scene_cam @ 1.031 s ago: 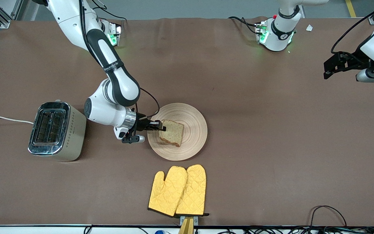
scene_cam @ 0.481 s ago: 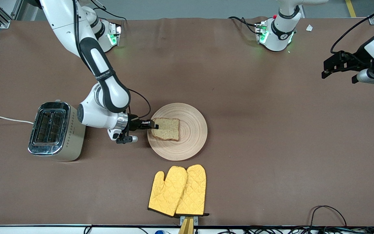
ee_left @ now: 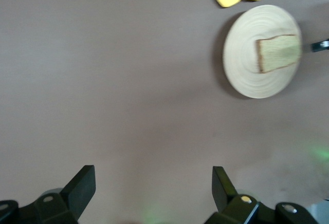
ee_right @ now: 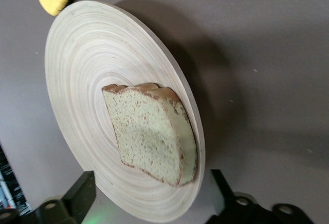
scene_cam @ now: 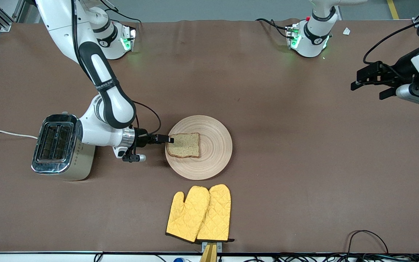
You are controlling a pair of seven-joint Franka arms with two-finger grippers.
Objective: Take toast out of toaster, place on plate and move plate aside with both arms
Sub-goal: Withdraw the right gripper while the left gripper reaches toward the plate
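The toast (scene_cam: 184, 145) lies flat on the plate (scene_cam: 215, 147), on the half toward the toaster. My right gripper (scene_cam: 169, 139) is open at the plate's rim on that same side, level with the toast and holding nothing. In the right wrist view the toast (ee_right: 151, 136) rests on the plate (ee_right: 87, 70), and the gripper (ee_right: 151, 193) has its fingers spread either side of the rim. My left gripper (scene_cam: 367, 80) hangs open and empty over the table at the left arm's end. The left wrist view shows that gripper (ee_left: 153, 180) above bare cloth, with the plate (ee_left: 241, 67) and toast (ee_left: 278, 53) farther off.
A steel toaster (scene_cam: 62, 145) stands at the right arm's end of the table, close beside the right arm's wrist. Yellow oven mitts (scene_cam: 200, 213) lie nearer to the front camera than the plate. A white cord (scene_cam: 6, 133) runs from the toaster off the table.
My right gripper opened and let go of the toast, which dropped from tilted to flat on the plate. That arm drew back toward the toaster. The left gripper drifted slightly toward the table's middle.
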